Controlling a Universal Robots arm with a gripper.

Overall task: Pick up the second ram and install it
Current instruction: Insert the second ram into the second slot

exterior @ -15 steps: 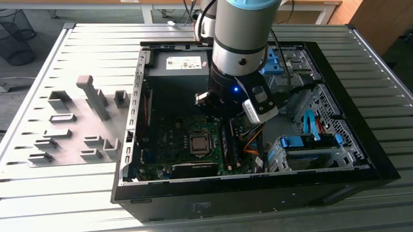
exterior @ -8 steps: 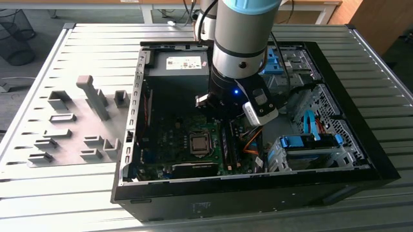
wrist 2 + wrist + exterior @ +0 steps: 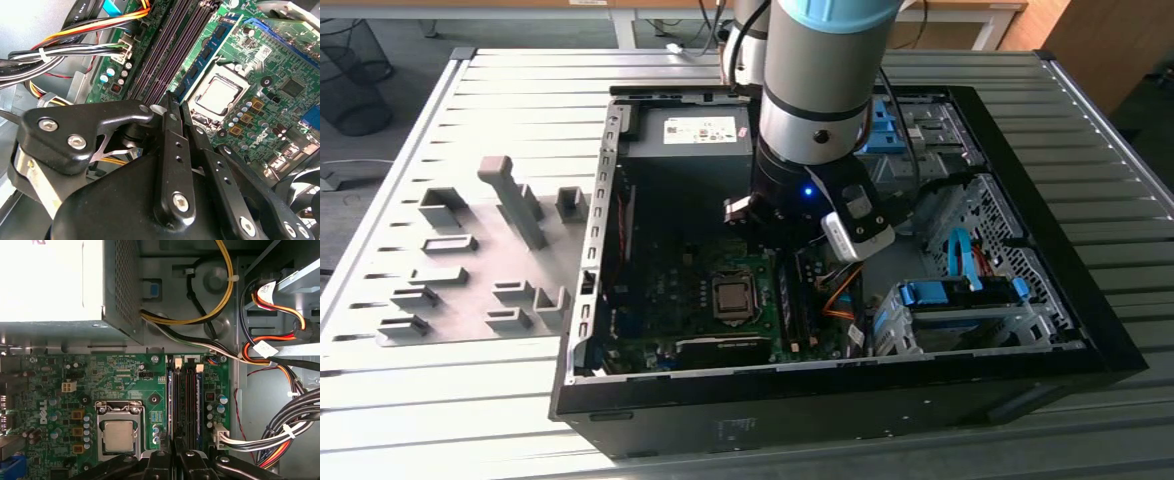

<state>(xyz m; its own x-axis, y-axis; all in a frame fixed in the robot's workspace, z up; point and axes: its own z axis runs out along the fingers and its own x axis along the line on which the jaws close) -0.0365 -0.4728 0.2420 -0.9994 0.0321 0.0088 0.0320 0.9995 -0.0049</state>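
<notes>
My gripper hangs inside the open computer case, just above the row of memory slots. In both wrist views its black fingers are nearly closed, gripping something thin. A flat blue ram stick with black chips is held in the gripper above the board. It appears as a thin blue strip in the first wrist view. I cannot tell whether it is the second ram.
Bundled power cables run close to the slots on the side away from the socket. The grey power supply fills the case's far corner. Blue drive-bay clips sit at the exterior view's right. Grey holder blocks stand on the table left of the case.
</notes>
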